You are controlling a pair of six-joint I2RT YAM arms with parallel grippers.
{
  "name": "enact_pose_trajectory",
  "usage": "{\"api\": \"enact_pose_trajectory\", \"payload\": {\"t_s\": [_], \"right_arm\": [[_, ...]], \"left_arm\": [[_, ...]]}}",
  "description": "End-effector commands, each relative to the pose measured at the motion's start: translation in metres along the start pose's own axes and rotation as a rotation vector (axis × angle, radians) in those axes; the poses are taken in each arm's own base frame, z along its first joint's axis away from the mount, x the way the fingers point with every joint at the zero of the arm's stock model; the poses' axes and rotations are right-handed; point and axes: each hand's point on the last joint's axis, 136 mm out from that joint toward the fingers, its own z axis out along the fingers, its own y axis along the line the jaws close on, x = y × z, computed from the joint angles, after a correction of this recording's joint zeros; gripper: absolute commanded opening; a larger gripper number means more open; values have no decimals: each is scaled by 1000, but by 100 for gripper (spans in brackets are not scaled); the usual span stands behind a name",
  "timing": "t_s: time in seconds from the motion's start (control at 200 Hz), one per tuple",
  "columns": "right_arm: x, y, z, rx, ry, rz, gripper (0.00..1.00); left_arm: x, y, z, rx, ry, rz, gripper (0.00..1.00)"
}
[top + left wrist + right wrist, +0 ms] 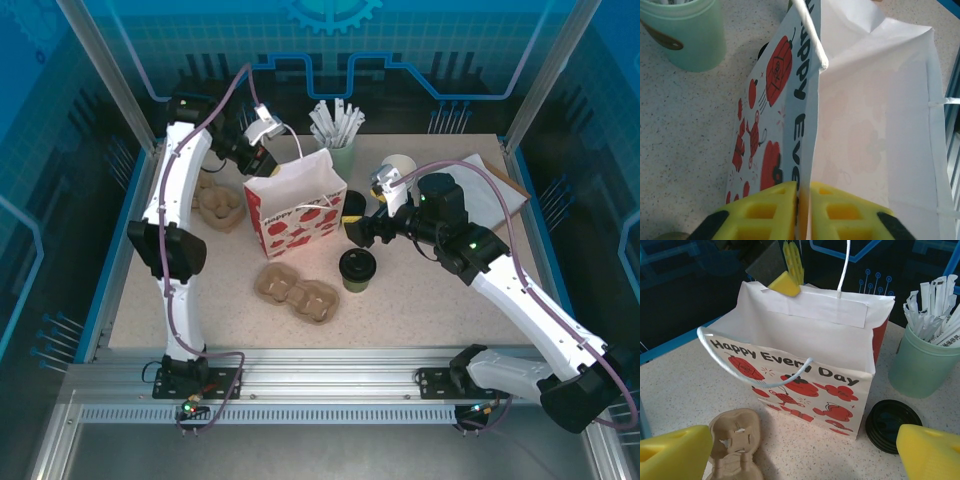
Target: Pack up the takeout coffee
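**coffee stands on the near side of the open right hand**

the takeout coffee (357,270) stands upright on the table (450,300), lid on, long axis vertical, outside the paper bag (295,205) and just off its near right corner. the right gripper (360,230) hovers just beyond the cup, jaws wide and empty, aimed at the bag. so the cup lies toward the arm bases from that hand, and the right arm is plainly the nearer. the left gripper (804,195) is well apart at the bag's far rim, pads pinched on the paper wall. black lids (892,425) lie beside the bag's corner. likely next: draw back, drop, and take the cup from the side.
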Motion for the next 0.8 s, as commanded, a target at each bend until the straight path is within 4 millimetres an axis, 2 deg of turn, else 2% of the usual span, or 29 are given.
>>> {"api": "enact_pose_trajectory", "payload": {"t_s": [0.0, 0.18, 0.425, 0.65, 0.795], "right_arm": [[1, -7, 1, 23, 7, 21, 96], [2, -8, 2, 26, 17, 28, 96], [4, -8, 0, 32, 24, 44, 96], [-2, -5, -2, 18, 9, 51, 96], [-7, -2, 0, -1, 8, 50, 96]], "left_arm": [[-2, 4, -2, -35, 4, -9, 20], [-10, 22, -11, -147, -12, -39, 39], [-24, 17, -38, -236, -73, -33, 61], [-33, 24, -76, -355, -178, -103, 66], [-46, 14, -109, -412, -301, -138, 70]]}}
